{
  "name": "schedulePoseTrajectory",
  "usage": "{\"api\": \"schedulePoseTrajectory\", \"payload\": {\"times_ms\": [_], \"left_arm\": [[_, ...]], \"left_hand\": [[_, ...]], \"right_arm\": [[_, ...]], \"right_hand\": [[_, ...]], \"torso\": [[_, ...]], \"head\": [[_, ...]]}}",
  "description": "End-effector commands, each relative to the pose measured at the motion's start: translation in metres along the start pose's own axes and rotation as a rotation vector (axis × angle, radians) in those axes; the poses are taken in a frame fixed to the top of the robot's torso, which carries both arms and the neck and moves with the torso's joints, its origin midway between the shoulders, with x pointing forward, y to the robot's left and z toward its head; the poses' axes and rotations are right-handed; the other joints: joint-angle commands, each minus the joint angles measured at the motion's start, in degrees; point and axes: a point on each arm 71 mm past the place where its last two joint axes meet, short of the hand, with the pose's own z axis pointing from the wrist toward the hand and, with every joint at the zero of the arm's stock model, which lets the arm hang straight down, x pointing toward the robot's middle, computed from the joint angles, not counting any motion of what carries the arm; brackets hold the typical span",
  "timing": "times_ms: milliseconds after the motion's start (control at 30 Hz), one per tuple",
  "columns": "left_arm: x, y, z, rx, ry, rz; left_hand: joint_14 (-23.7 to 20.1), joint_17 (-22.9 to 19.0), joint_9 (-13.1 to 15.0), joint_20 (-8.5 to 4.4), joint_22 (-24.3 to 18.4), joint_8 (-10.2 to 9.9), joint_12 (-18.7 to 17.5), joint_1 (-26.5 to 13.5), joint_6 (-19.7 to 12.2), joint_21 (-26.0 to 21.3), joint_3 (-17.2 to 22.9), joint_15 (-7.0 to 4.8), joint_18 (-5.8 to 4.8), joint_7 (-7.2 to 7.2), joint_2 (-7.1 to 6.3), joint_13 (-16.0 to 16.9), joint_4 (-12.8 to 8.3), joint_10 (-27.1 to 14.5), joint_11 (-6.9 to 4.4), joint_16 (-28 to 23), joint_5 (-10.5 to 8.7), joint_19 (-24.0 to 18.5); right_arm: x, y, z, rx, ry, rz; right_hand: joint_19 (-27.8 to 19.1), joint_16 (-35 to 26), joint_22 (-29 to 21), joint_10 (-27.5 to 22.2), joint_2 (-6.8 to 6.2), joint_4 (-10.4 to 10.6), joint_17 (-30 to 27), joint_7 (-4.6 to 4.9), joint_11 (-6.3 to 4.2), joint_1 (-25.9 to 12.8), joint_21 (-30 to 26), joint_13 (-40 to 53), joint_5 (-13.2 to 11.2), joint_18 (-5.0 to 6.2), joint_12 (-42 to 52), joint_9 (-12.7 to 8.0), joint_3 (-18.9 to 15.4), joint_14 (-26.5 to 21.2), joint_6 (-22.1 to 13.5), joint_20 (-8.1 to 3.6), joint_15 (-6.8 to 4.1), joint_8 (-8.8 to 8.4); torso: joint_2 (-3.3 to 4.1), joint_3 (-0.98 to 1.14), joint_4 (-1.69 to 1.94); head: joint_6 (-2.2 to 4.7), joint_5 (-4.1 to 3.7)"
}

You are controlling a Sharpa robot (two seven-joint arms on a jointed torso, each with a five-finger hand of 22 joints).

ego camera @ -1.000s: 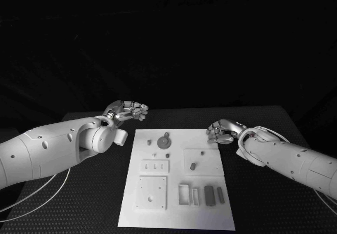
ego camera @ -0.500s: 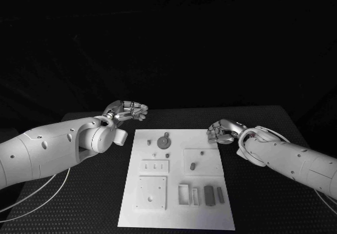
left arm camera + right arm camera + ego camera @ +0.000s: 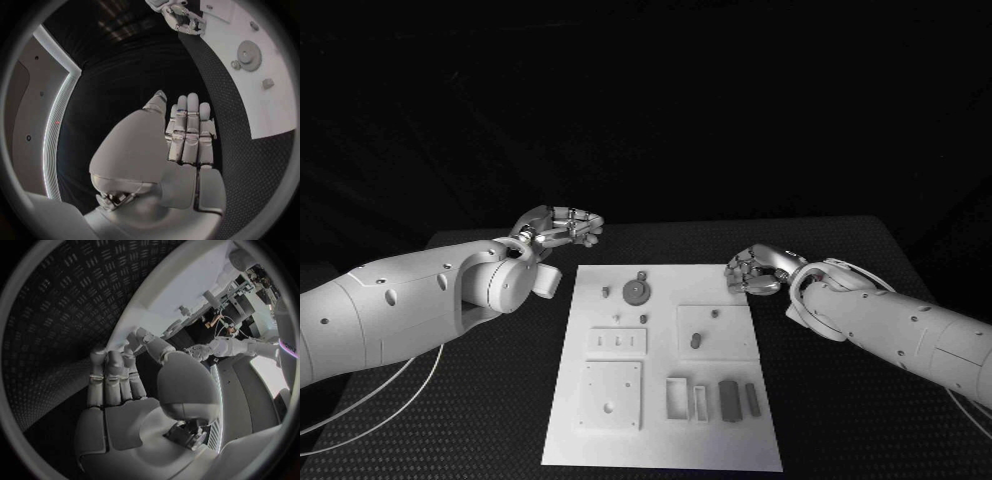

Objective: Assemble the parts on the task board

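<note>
The task board (image 3: 668, 360) sits on the table (image 3: 473, 400), grey parts (image 3: 728, 397) on it; left hand (image 3: 563, 228) and right hand (image 3: 759, 271) flank its far end, fingers curled in, holding nothing.

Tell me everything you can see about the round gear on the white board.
The gear is a small grey toothed disc that looks like plastic, lying flat near the far end of the task board, left of its middle. A smaller round piece sits right behind it, seemingly touching its rim. A small peg stands apart to its left. Neither hand touches it.
</note>
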Motion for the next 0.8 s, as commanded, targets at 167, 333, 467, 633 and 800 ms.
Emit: {"api": "schedulePoseTrajectory", "payload": {"times_ms": [167,333,467,633,800], "left_arm": [[0.002,-0.0013,0.0002,0.009,0.016,-0.001],[0.0024,-0.0013,0.0004,0.01,0.017,-0.001],[0.0021,-0.0013,0.0003,0.01,0.016,-0.001],[0.0019,-0.0013,0.0003,0.01,0.017,-0.001],[0.0021,-0.0012,0.0003,0.009,0.019,-0.001]], "left_hand": [[0.2,0.1,0.1,-0.05,-0.1,-0.2,-0.3,0.5,0.0,0.3,0.3,0.13,0.19,0.29,0.01,0.0,0.0,0.1,0.3,-0.2,-0.17,-0.2],[0.2,0.1,0.1,-0.05,-0.1,-0.2,-0.3,0.5,0.0,0.3,0.3,0.13,0.19,0.29,0.0,0.0,0.0,0.1,0.3,-0.2,-0.17,-0.2],[0.2,0.1,0.1,-0.05,-0.1,-0.2,-0.3,0.5,0.0,0.3,0.3,0.13,0.19,0.29,0.01,0.0,0.0,0.1,0.3,-0.2,-0.17,-0.2],[0.3,0.1,0.1,-0.05,-0.1,-0.2,-0.3,0.5,0.0,0.3,0.3,0.13,0.19,0.28,0.03,0.0,0.0,0.1,0.29,-0.2,-0.17,-0.2],[0.3,0.1,0.1,-0.05,-0.1,-0.2,-0.3,0.6,0.0,0.3,0.3,0.13,0.19,0.27,0.05,0.0,0.0,0.1,0.29,-0.3,-0.16,-0.2]], "right_arm": [[0.002,0.0011,-0.0001,-0.008,0.019,0.002],[0.0015,0.0011,0.0001,-0.01,0.012,0.0],[0.0005,0.0004,0.0,-0.009,0.0,-0.007],[0.0001,0.0007,0.0,-0.01,-0.006,-0.018],[-0.0002,0.0017,0.0003,-0.011,-0.016,-0.02]], "right_hand": [[0.0,0.2,0.4,0.2,0.25,0.0,0.0,-0.06,-0.44,0.2,-0.1,-0.2,-0.7,1.08,0.3,0.1,0.8,0.0,1.2,-0.1,-0.54,0.5],[0.0,0.2,0.4,0.2,0.32,0.1,0.0,-0.12,-0.49,0.1,-0.1,-0.2,-0.8,1.08,0.3,0.2,1.0,0.0,1.3,-0.1,-0.59,0.59],[0.5,0.4,0.4,0.8,2.76,1.2,-0.1,-1.46,-1.72,-1.0,0.1,-0.5,-4.2,1.08,0.3,1.0,5.7,0.4,5.4,-0.13,-1.7,2.53],[0.8,0.5,0.5,1.1,3.59,1.3,0.0,-1.97,-2.22,-1.6,0.3,-0.5,-4.3,1.08,0.4,1.6,8.3,0.6,6.5,-0.44,-2.18,3.27],[1.3,0.8,0.5,1.7,3.82,0.8,0.0,-2.28,-2.53,-2.3,0.7,-0.6,-4.3,1.08,0.6,2.1,9.0,1.0,7.1,-0.77,-2.48,3.77]], "torso": [[0.01,-0.02,0.02],[0.0,-0.04,0.03],[0.0,-0.05,0.06],[0.0,-0.05,0.06],[0.0,-0.03,0.01]], "head": [[-0.05,-0.02],[-0.05,-0.04],[-0.11,-0.02],[-0.15,-0.03],[-0.16,0.04]]}}
